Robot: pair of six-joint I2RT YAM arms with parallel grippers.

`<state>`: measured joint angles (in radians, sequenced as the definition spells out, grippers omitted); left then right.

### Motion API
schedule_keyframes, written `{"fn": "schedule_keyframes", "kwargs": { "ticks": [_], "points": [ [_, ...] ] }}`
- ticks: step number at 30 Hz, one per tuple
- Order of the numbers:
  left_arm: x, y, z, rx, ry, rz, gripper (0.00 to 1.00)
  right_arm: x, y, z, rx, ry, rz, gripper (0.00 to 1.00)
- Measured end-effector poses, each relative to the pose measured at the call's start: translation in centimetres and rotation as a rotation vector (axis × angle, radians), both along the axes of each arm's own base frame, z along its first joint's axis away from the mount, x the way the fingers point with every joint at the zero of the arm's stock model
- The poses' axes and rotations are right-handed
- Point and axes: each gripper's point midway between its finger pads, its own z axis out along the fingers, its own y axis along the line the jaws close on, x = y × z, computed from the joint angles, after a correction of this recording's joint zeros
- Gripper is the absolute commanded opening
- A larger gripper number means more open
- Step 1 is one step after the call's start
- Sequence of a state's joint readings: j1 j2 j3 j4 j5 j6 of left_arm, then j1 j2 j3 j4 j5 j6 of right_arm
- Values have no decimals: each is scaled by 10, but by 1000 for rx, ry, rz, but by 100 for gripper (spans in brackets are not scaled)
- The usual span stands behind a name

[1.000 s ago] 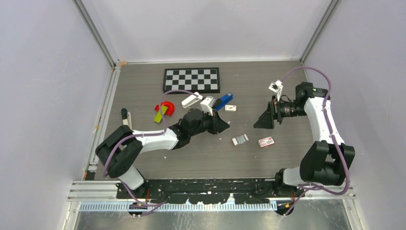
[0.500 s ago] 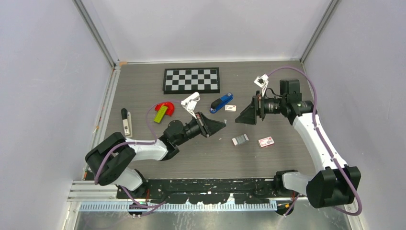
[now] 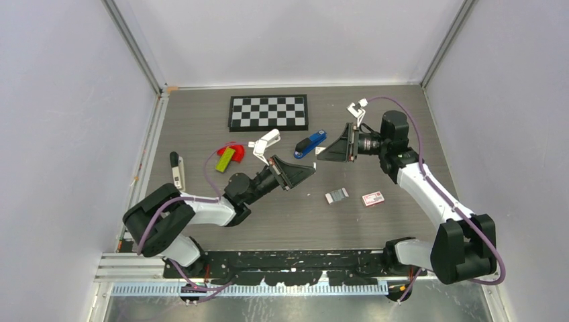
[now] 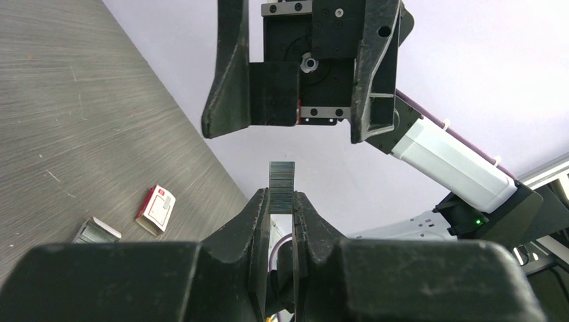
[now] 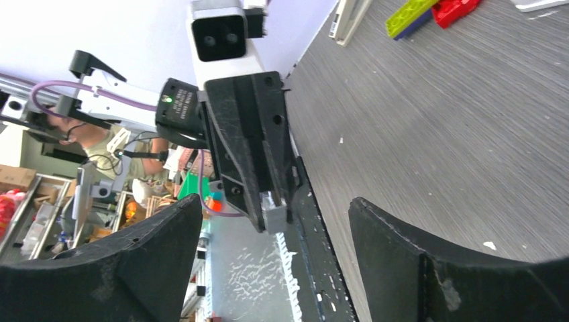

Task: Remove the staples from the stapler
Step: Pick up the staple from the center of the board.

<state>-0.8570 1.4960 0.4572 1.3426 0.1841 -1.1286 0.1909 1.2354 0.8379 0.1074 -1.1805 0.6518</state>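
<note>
The blue stapler point(image 3: 310, 143) lies on the table just below the chequerboard, with nothing touching it. My left gripper point(image 3: 310, 172) point(image 4: 282, 201) is raised off the table and shut on a short grey strip of staples point(image 4: 282, 182) point(image 5: 275, 216), which sticks out past its fingertips. My right gripper point(image 3: 321, 154) point(image 5: 275, 204) faces it tip to tip, open. Its wide jaws stand on either side of the strip without touching it. The left wrist view shows those right fingers point(image 4: 225, 74) hanging just beyond the strip.
A white stapler point(image 3: 268, 139) lies left of the blue one. Another staple strip point(image 3: 337, 195) and a red-and-white staple box point(image 3: 373, 198) lie near the middle. Red and green bricks point(image 3: 228, 155), a chequerboard point(image 3: 268, 112) and a small tool point(image 3: 176, 171) are on the left half.
My right arm has swung left and its gripper now meets the left gripper's tip, jaws slightly narrower. My left gripper has drawn back from the blue stapler, still holding the staples.
</note>
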Motion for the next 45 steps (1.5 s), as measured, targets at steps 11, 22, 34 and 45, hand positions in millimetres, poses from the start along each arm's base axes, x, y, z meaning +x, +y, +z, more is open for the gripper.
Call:
{"fn": "schedule_keyframes", "kwargs": {
  "ticks": [11,22,34,45],
  "points": [
    [0,0,2,-22,24,-10,4,-9,14,17,50,-14,55,60],
    [0,-1,6,-35,30,-12,4,-12,20,13,52,0,85,51],
    [3,-1,12,-59,37,-3,4,-15,22,12,52,5,103,40],
    [4,0,15,-73,38,1,4,-15,22,12,51,3,102,33]
  ]
}}
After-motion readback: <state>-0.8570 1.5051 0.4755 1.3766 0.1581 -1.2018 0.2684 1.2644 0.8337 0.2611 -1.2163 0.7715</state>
